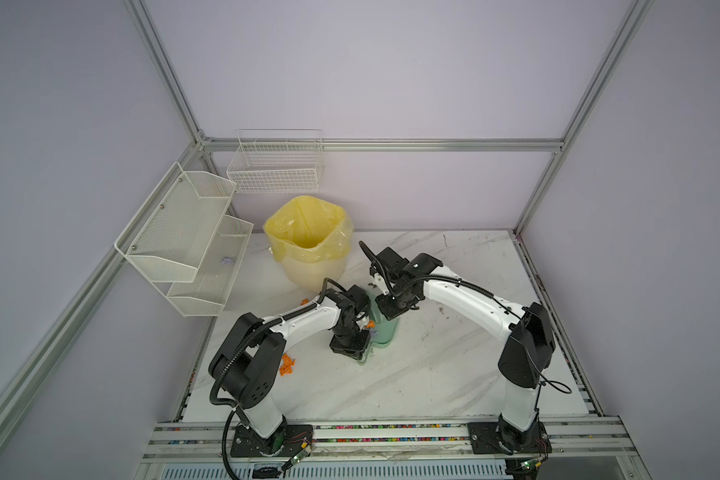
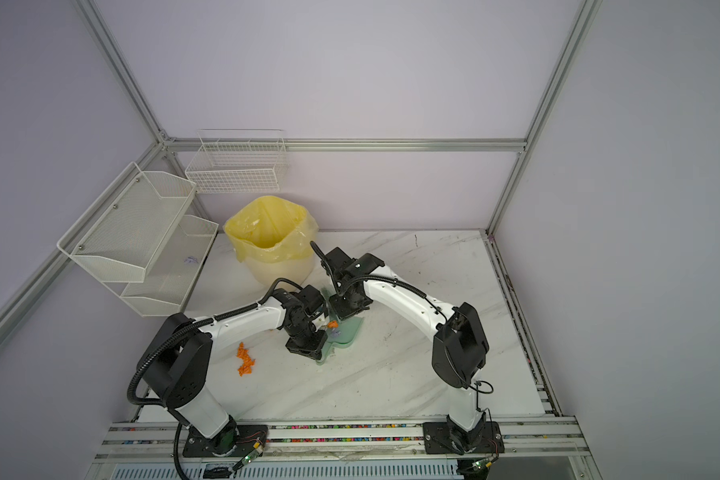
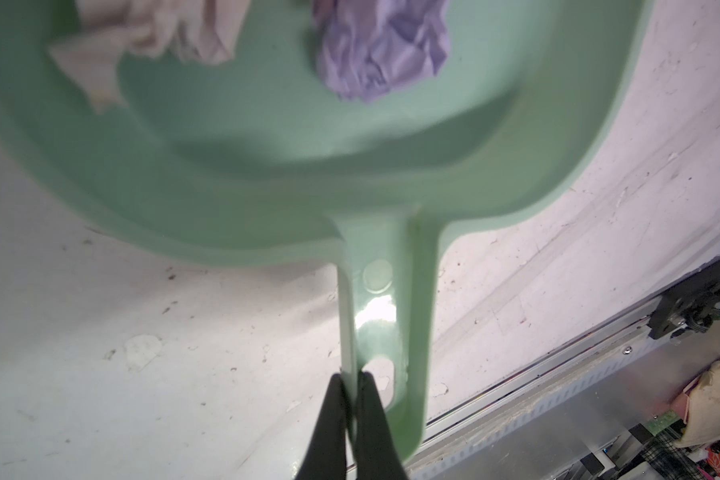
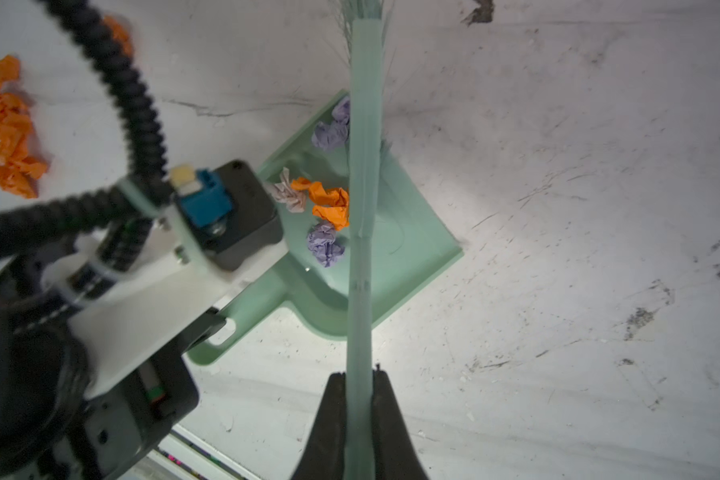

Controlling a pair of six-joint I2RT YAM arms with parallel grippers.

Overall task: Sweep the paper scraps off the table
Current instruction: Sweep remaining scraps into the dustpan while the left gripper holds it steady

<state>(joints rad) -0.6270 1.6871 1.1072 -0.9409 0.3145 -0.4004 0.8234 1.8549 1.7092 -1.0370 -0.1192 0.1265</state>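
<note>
1. Paper scraps (image 4: 329, 201): a few wads (orange, lavender, one whitish) are seen inside the green dustpan (image 4: 408, 249). An orange heap (image 2: 245, 361) lies on the worktop (image 1: 433, 365) beside the left arm, apart from the pan. One lavender wad (image 1: 226, 261) is seen in the mesh shelves (image 1: 184, 232).
2. Handling, judged: the scraps are taken as very light, soft and crumpled. They would be rolled or flicked easily by bristles and spilled if the pan is tipped. Pushing with the brush (image 4: 364, 166) is preferred over pinching.
3. Left claw (image 3: 352, 380): clamped together on one thin side rail of the dustpan handle, by the end hole.
4. Right claw (image 4: 359, 378): clamped on the brush handle. The brush is held across the pan, bristles at the far end.
5. Grip, judged: the pan is stiff, smooth plastic, so the thin-rail hold could be twisted under load. A level carry is advised.
6. Worktop: white marble pattern, hard, smooth, scuffed with dark specks. The pan appears to rest on it; contact cannot be confirmed.
7. Room: lavender walls and an aluminium frame. A bin (image 1: 308, 245) with a yellow liner stands at the rear, near the pan. A wire basket (image 1: 275, 166) is hung on the back wall.
</note>
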